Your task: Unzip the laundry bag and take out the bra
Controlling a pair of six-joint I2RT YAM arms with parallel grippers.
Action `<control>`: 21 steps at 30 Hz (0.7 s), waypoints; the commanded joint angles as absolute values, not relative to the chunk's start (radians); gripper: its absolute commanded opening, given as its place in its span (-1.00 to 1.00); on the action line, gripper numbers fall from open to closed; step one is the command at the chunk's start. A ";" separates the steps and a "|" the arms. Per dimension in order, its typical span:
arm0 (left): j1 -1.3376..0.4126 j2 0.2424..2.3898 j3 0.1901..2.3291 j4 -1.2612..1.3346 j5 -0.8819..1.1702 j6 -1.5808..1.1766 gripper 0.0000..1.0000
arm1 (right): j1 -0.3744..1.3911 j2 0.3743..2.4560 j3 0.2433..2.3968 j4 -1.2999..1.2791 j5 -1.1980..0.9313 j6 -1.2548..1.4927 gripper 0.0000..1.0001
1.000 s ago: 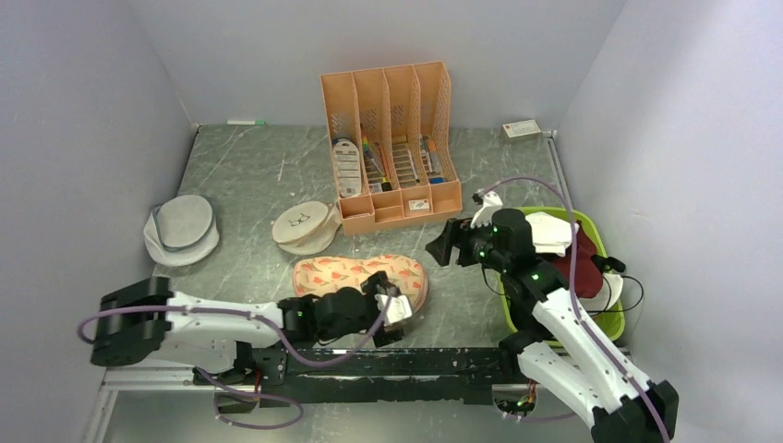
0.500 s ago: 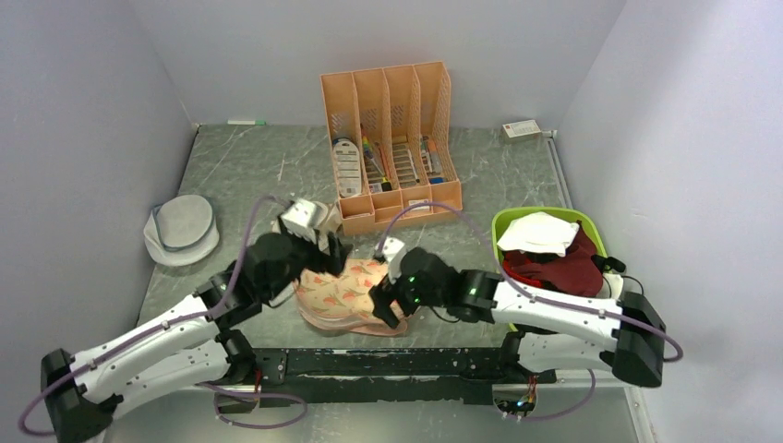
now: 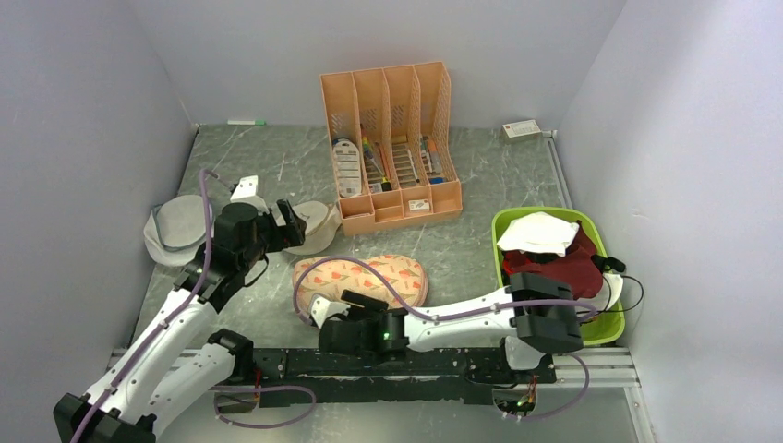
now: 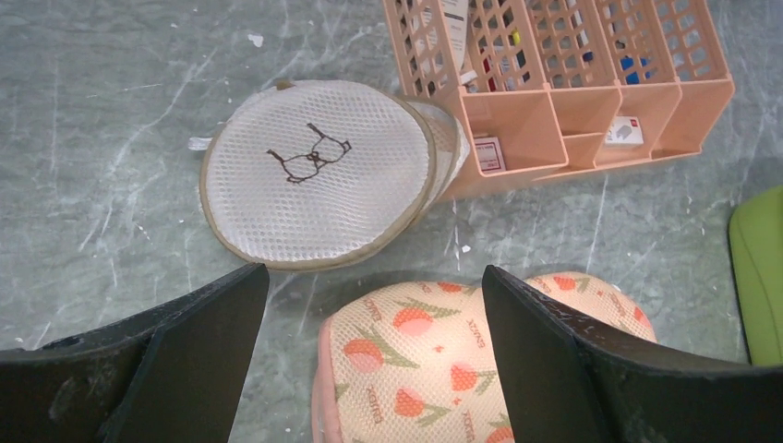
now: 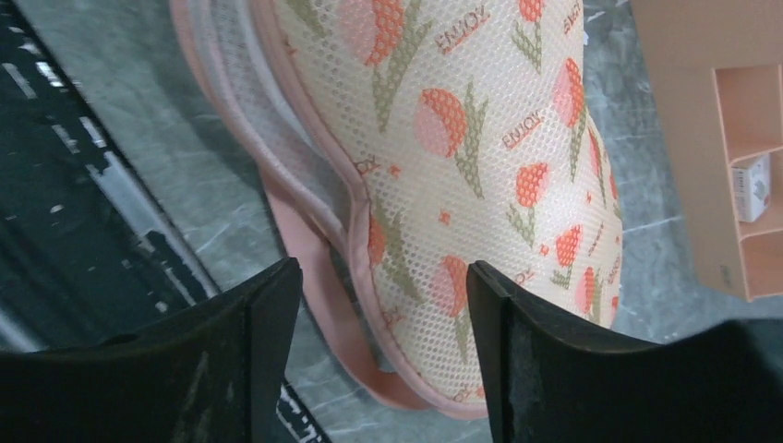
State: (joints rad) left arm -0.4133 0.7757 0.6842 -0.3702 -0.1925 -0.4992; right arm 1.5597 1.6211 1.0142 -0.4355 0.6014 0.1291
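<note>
The laundry bag (image 3: pixel 362 277) lies flat on the table's near middle, peach mesh with orange flower print. My left gripper (image 3: pixel 288 221) hovers open and empty above and left of it, over the round pouch; in the left wrist view (image 4: pixel 372 277) the bag's left lobe (image 4: pixel 462 360) shows between its fingers. My right gripper (image 3: pixel 323 309) is open and empty, low at the bag's near left edge. In the right wrist view (image 5: pixel 383 277) the bag (image 5: pixel 462 138) and its pink strap (image 5: pixel 323 305) lie between the fingers. The bra is hidden.
A round beige pouch with a bra drawing (image 3: pixel 309 224) lies left of an orange desk organizer (image 3: pixel 392 138). A grey-white round pouch (image 3: pixel 175 231) is at the far left. A green bin of clothes (image 3: pixel 554 268) stands at the right. The black rail (image 3: pixel 415 360) runs along the near edge.
My left gripper has pulled back left and up from the bag to over the round pouch. My right arm has swung left along the near edge. The bag lies flat again.
</note>
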 commanded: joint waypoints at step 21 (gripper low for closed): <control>-0.399 0.710 0.701 -0.411 -0.117 -0.473 0.94 | 1.567 1.754 1.116 -0.524 0.828 0.108 -0.83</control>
State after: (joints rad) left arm -0.4084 0.7261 0.6842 -0.3958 -0.1326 -0.4873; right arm 1.5620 1.7992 1.0954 -0.4995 0.7856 0.1032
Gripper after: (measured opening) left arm 0.972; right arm 0.176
